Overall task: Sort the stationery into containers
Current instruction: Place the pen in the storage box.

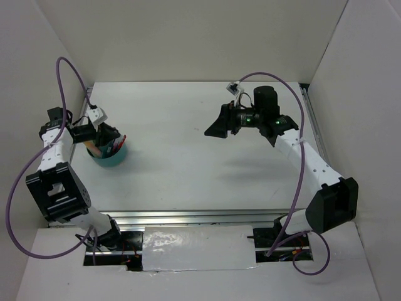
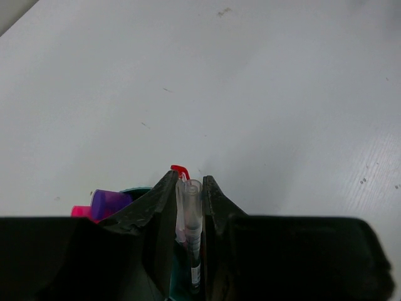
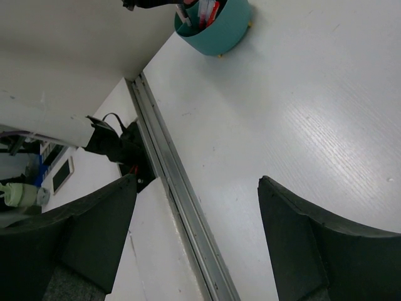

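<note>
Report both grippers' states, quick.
Left gripper: shut on a clear pen, at the teal cup.
Right gripper: open, holding nothing.

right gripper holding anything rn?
No, the right gripper is open, with nothing between its wide-apart jaws.

**Right wrist view: jaws spread above the table**

The right gripper (image 3: 197, 182) shows two dark fingers (image 3: 313, 251) standing wide apart, with nothing between them. Beyond them lies the white table (image 3: 301, 113), bordered on the left by a metal rail (image 3: 169, 182). At the top edge stands the teal cup (image 3: 219, 31), holding red and pale pens (image 3: 207, 9).
</note>
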